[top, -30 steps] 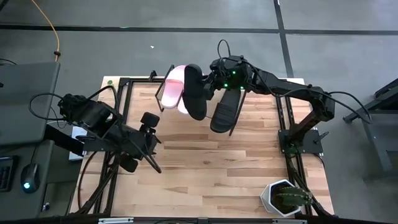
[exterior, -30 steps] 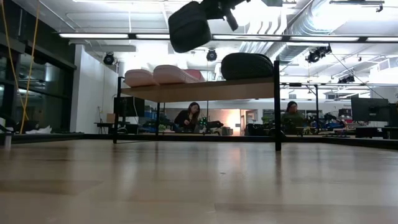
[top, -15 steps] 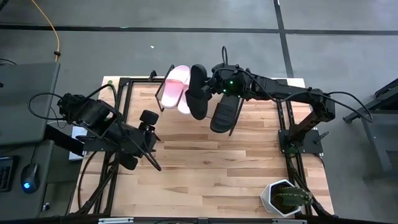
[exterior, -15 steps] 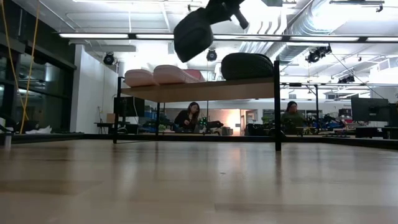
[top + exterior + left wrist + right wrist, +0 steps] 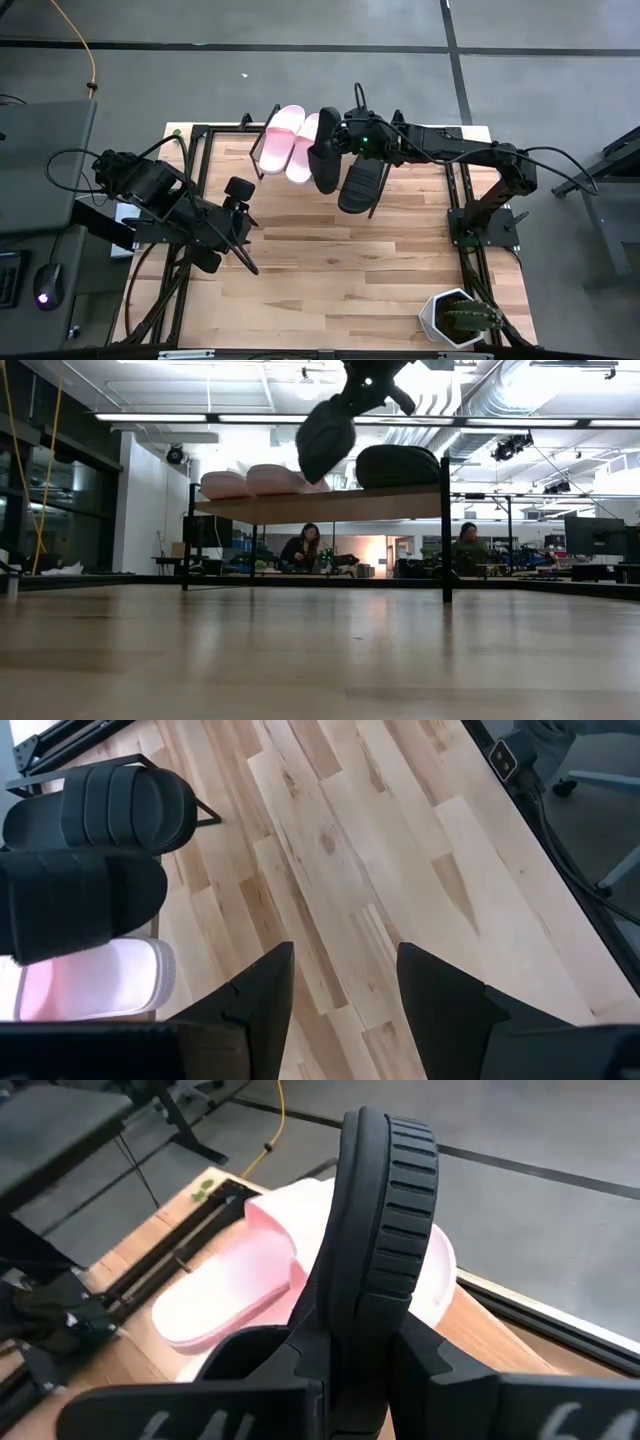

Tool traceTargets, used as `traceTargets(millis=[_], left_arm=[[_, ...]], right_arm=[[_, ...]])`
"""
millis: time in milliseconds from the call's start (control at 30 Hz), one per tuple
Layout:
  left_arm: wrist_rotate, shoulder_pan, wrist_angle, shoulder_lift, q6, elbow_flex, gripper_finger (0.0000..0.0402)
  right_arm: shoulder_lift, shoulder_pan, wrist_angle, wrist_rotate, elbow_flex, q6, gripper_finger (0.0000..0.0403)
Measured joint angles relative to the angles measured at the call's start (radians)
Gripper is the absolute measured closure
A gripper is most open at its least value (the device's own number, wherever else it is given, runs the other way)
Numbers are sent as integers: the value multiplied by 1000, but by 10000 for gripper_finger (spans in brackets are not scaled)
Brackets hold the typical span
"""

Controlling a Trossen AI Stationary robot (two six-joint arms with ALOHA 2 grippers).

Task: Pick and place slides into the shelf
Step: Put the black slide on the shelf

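Observation:
Two pink slides (image 5: 290, 143) lie side by side on the shelf's (image 5: 330, 505) slanted board at the far left, and one black slide (image 5: 360, 185) lies on the board's right part. A second black slide (image 5: 325, 152) hangs above the board between them, turned on its edge, with my right gripper (image 5: 343, 138) shut on it. The low view shows this slide (image 5: 325, 435) just over the pink ones (image 5: 250, 481). My left gripper (image 5: 340, 990) stands open over the table's left part, with nothing between its fingers. My right gripper pinches the black slide's side between its two fingers (image 5: 250, 1370), one on each flat face; the strap (image 5: 405, 1200) is at the near end. The fingers come slanting down from the table's right. The slide is lifted clear, on edge, its strap end lowest.
A white pot with a green plant (image 5: 455, 318) stands at the table's near right corner. Black frame rails (image 5: 465, 210) run along both sides of the wooden tabletop (image 5: 330, 270). People sit in the room beyond the table (image 5: 305, 548).
My right gripper has gone toward the table's right edge and a little down, rolling its wrist. The black slide in it has turned a little, has come off the pink slide that it covered, and has sunk closer to the shelf.

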Motion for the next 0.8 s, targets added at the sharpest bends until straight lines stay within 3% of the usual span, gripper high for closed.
traceTargets(millis=[367, 800], left_arm=[[1, 0, 0, -1, 0, 0, 236], [3, 0, 0, -1, 11, 0, 236]], right_arm=[[66, 4, 35, 35, 3, 45, 370], [82, 4, -87, 53, 1, 94, 353]])
